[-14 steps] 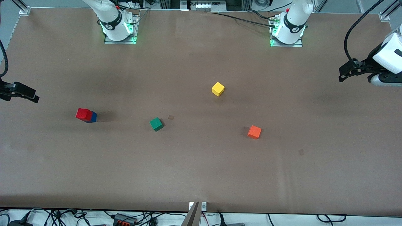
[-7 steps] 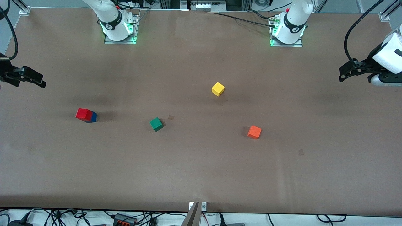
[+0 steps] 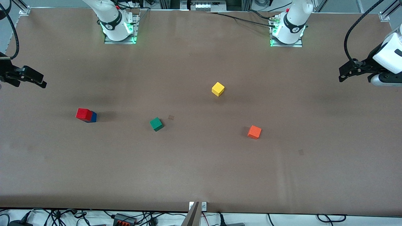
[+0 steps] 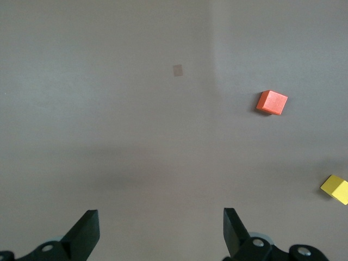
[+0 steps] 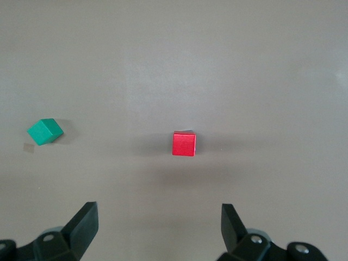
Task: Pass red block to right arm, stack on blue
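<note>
The red block point(image 3: 83, 114) sits stacked on the blue cube point(image 3: 93, 117) toward the right arm's end of the table point(image 3: 201, 169). The right gripper point(image 5: 157, 225) hangs over the table edge there, fingers spread and empty. The left gripper point(image 4: 159, 234) waits over its own end, likewise spread wide.

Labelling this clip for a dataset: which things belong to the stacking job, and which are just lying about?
Job:
- red block, on top of the blue block
- right pincer, open, empty
- left pincer, open, empty

Lying about:
- green cube
- yellow cube
- orange cube
</note>
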`<action>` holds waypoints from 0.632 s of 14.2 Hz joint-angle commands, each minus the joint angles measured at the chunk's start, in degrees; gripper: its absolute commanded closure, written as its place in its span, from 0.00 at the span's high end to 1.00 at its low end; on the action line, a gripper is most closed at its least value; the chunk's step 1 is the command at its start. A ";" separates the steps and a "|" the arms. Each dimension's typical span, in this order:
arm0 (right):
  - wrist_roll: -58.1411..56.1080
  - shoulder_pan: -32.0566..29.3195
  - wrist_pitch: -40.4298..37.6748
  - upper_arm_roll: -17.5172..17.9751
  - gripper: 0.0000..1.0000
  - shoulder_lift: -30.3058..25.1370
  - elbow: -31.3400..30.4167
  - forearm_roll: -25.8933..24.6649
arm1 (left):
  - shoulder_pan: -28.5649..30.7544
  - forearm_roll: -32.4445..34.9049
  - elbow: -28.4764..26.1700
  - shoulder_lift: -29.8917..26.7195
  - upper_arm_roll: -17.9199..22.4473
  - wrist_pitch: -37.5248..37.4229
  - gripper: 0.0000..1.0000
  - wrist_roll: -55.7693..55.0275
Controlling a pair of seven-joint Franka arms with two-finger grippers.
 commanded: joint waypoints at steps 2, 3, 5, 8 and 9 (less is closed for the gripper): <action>0.26 0.39 -0.91 0.01 1.00 -0.84 -0.05 -0.95 | 0.24 -0.98 1.91 0.95 0.03 -1.19 1.00 0.68; 0.17 0.39 -0.91 0.01 1.00 -0.84 0.04 -0.86 | 0.24 -0.98 1.91 0.95 0.03 -1.19 1.00 0.68; 0.08 0.39 -0.99 0.01 1.00 -0.84 -0.05 -0.86 | 0.24 -0.98 1.91 0.95 0.03 -1.19 1.00 0.68; 0.08 0.48 -0.91 0.01 1.00 -0.76 -0.49 -0.95 | 0.24 -0.98 1.91 0.95 0.03 -1.19 1.00 0.68; 0.17 0.57 -0.91 0.10 1.00 -0.84 -0.75 -0.95 | 0.24 -0.98 1.91 0.95 0.03 -1.19 1.00 0.68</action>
